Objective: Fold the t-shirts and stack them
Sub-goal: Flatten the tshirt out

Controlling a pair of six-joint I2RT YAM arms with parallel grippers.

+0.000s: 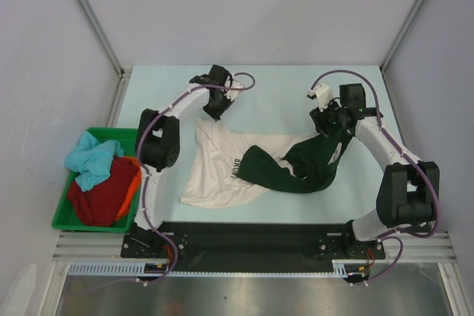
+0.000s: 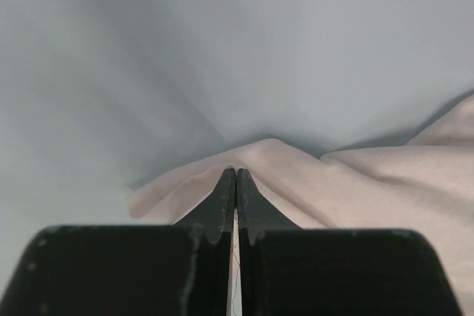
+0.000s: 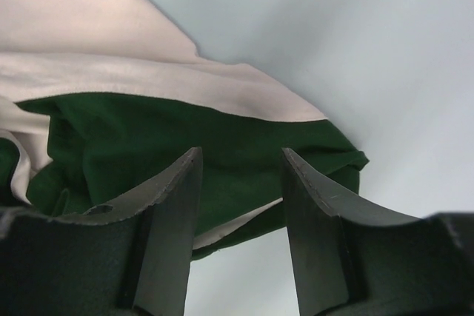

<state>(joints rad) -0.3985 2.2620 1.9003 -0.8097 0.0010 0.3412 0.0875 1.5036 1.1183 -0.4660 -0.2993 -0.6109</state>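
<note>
While the left claw [image 2: 235, 183] is clenching the far-left corner of the cream t-shirt [image 1: 211, 179] on the surface [image 1: 274, 86], the right claw [image 3: 241, 155] is hovering released over the dark green t-shirt [image 1: 296, 172] draped across it. Flattening seems to be starting, so the green one likely needs pulling clear next.

Right part of the cream cotton t-shirt [image 1: 211, 175] buried under the dark green cloth t-shirt [image 1: 263, 172], its black lettering [image 1: 238, 168] too small to read, orange cloth [image 1: 133, 183] only a sliver beside the dark red shirt [image 1: 104, 197]
</note>
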